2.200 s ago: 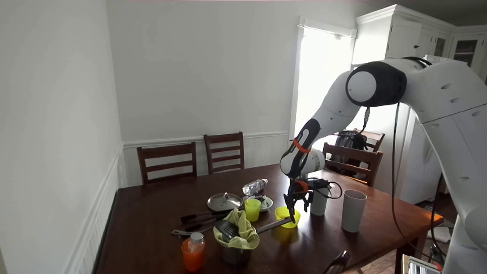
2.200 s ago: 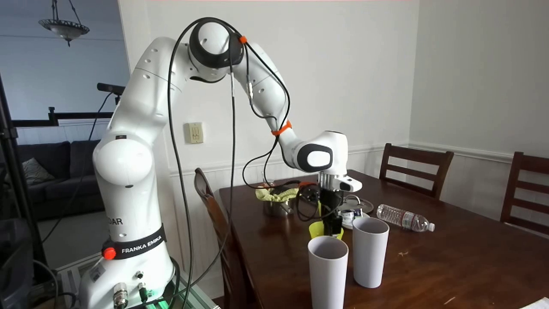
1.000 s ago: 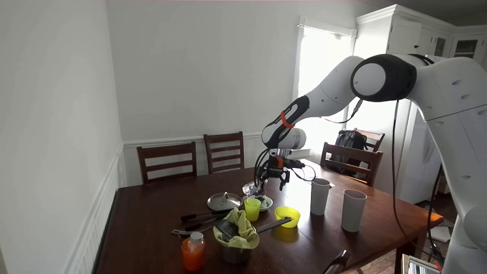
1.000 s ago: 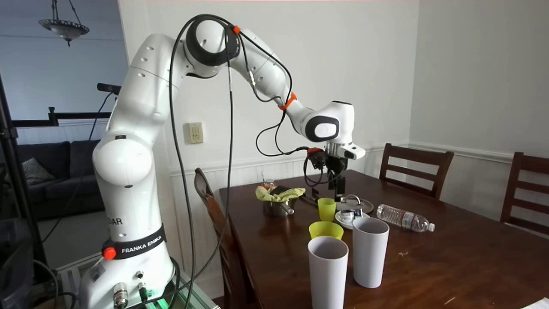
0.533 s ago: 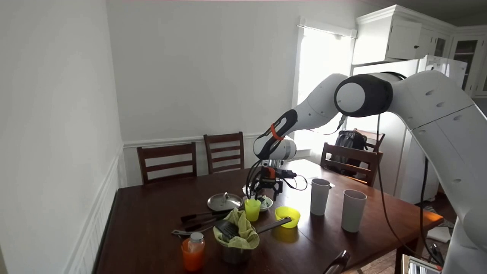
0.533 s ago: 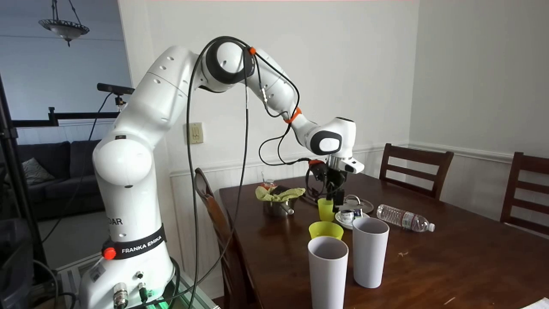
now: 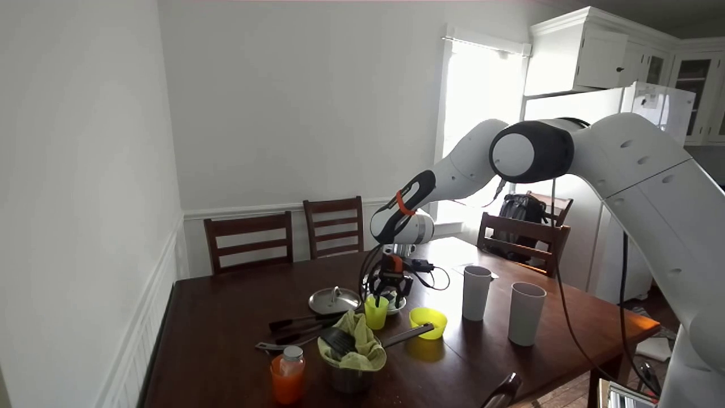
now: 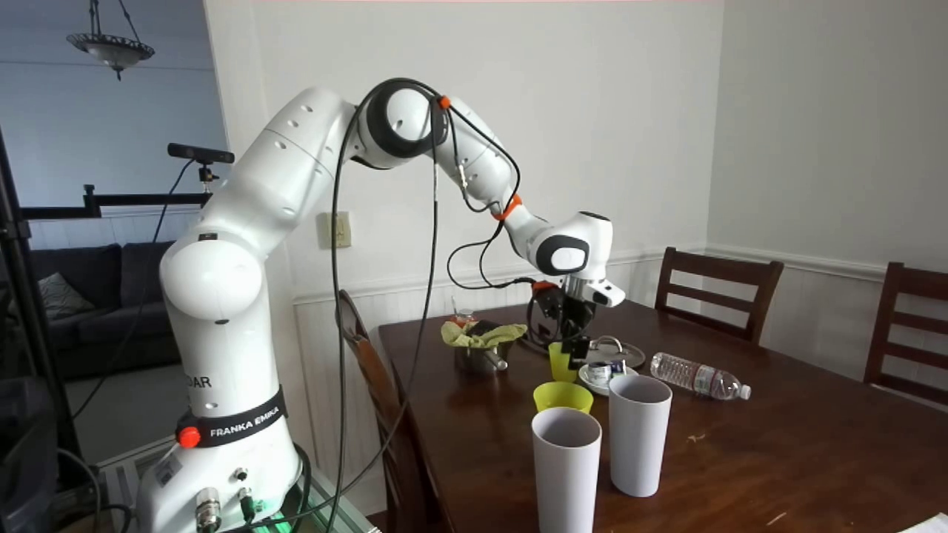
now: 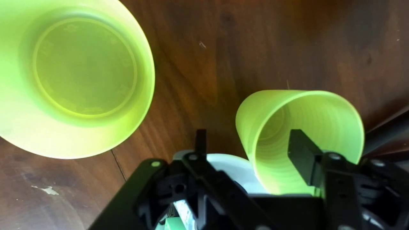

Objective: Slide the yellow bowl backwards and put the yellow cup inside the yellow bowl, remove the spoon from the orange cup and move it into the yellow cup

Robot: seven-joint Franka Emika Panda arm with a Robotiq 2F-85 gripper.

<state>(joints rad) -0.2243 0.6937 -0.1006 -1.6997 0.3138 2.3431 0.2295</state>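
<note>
The small yellow cup (image 7: 376, 315) stands upright on the table beside a white saucer; it also shows in the wrist view (image 9: 322, 111). My gripper (image 9: 249, 139) is open and empty: one finger overlaps the cup's mouth, the other is outside it, toward the bowl. I cannot tell whether the finger is inside the cup. The gripper shows low at the cup in both exterior views (image 7: 388, 300) (image 8: 575, 357). The yellow bowl (image 7: 427, 325) stands empty nearby, also in the wrist view (image 9: 84, 67). The orange cup (image 7: 287, 385) holds a lidded jar; a thin handle, perhaps the spoon (image 8: 455, 303), rises there.
A pot (image 7: 350, 378) with a green cloth (image 7: 368, 356) stands near the cup, its handle pointing at the bowl. The saucer (image 8: 597, 381), a lid (image 7: 334, 300), dark-handled utensils (image 7: 297, 324), a bottle (image 8: 696, 375) and two tall grey cups (image 7: 527, 314) (image 7: 476, 293) stand or lie around.
My gripper has risen out of the yellow bowl, travelled to the yellow cup and come down at its rim. The bowl and cup stay in place.
</note>
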